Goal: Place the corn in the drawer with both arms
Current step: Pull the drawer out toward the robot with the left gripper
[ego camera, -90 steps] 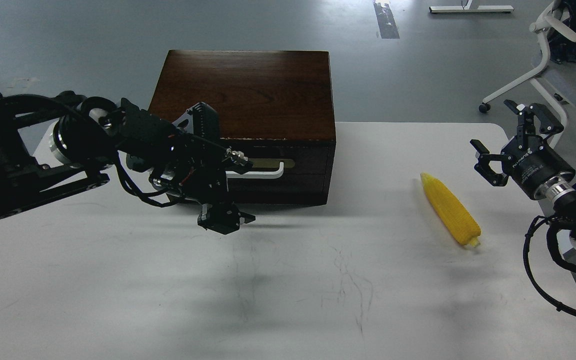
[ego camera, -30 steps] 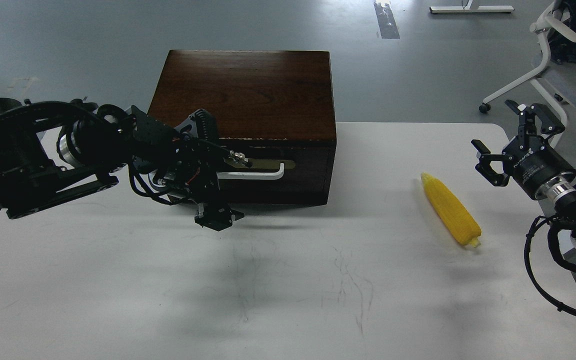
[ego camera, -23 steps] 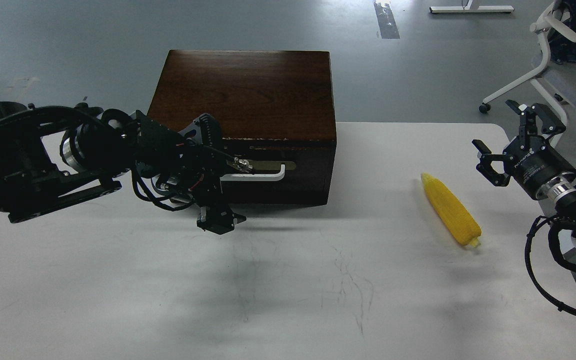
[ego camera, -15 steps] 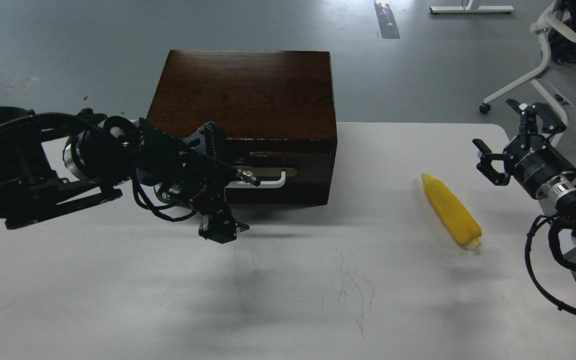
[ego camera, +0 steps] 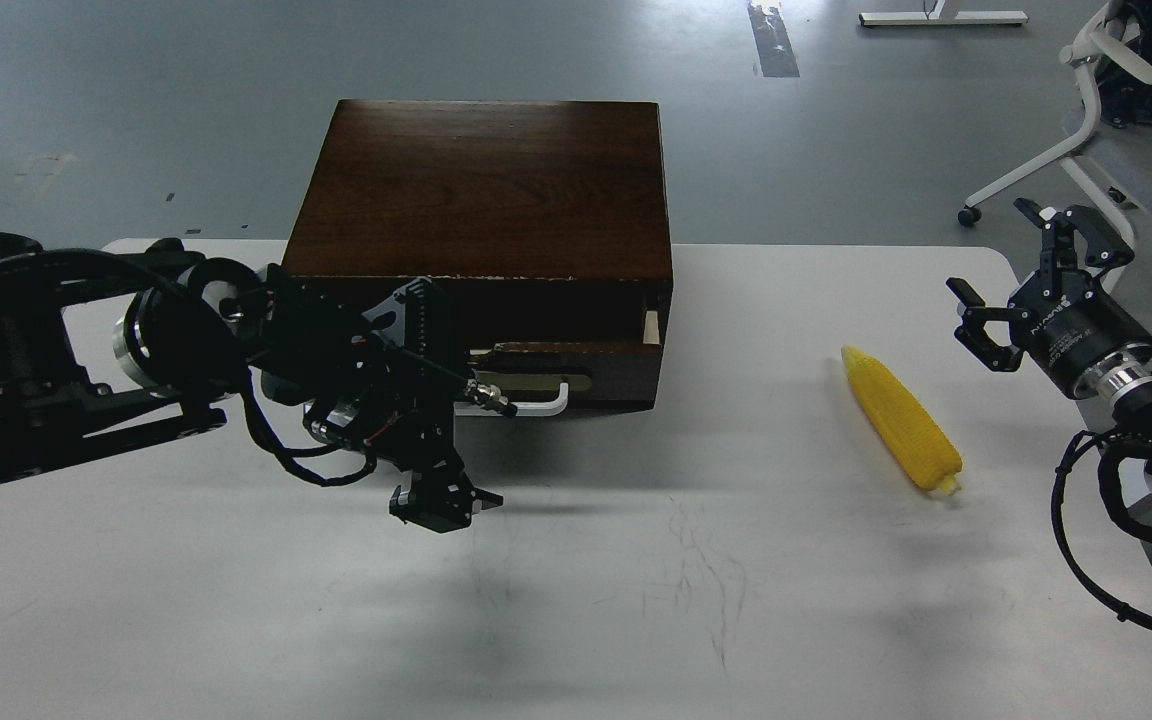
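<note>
Now the drawer (ego camera: pixel 576 372) stands partly out of the dark wooden box (ego camera: pixel 481 190), where half a second ago its front sat nearly flush; a strip of pale interior shows at its right corner. The left end effector (ego camera: pixel 436 440) has drawn back toward me with the white handle (ego camera: pixel 536 404), though its dark fingers overlap the handle's left end and I cannot tell how they are set. That likely means the opening step is underway but unfinished. The corn (ego camera: pixel 901 418) lies untouched on the white table (ego camera: pixel 636 580), well right of the box, with the right end effector (ego camera: pixel 1021 280) hovering just beyond it, fingers spread wide and empty. The table shows faint scuff marks; behind lie grey floor and a white chair base (ego camera: pixel 1056 160).
</note>
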{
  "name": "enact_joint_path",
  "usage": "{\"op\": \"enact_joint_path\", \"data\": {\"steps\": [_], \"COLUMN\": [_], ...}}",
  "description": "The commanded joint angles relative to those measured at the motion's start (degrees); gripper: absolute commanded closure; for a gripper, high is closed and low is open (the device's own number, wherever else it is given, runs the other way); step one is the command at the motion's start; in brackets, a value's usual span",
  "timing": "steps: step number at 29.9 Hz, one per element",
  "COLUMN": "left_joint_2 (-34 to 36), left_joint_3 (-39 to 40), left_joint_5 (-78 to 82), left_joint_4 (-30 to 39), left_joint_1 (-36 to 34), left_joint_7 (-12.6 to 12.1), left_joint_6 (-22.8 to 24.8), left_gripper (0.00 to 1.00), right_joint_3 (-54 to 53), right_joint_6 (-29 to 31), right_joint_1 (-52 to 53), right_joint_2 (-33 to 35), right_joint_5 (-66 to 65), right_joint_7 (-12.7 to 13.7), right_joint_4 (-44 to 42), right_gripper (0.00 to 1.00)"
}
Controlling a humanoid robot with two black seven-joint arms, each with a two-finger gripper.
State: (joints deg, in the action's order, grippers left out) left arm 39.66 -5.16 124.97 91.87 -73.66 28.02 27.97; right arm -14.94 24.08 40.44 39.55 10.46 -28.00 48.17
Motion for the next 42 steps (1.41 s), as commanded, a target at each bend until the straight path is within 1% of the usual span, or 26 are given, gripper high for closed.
{"op": "enact_joint_path", "data": {"steps": [1,9,22,42], "left_joint_2": [1.2,4.5,5.2,5.0], "left_joint_3": [-0.8,-1.4,-2.6,-2.2], "left_joint_5": [0.0,0.0,0.0,0.0], "left_joint_4": [1.3,4.9,9.0,8.8], "left_joint_1": [0.0,0.1,1.2,1.2], "left_joint_7": [0.0,0.0,0.0,0.0], "left_joint_6": [0.0,0.0,0.0,0.0], "left_gripper": [0.02,0.02,0.02,0.02], "right_joint_3": [0.0,0.0,0.0,0.0], "right_joint_6": [0.0,0.0,0.0,0.0], "right_joint_1": [0.0,0.0,-0.1,-0.1], "right_joint_2": [-0.1,-0.1,0.0,-0.1], "right_joint_5": [0.0,0.0,0.0,0.0], "right_joint_7": [0.0,0.0,0.0,0.0], "right_joint_4": [0.0,-0.4,-0.4,-1.1], "right_gripper": [0.00,0.00,0.00,0.00]}}
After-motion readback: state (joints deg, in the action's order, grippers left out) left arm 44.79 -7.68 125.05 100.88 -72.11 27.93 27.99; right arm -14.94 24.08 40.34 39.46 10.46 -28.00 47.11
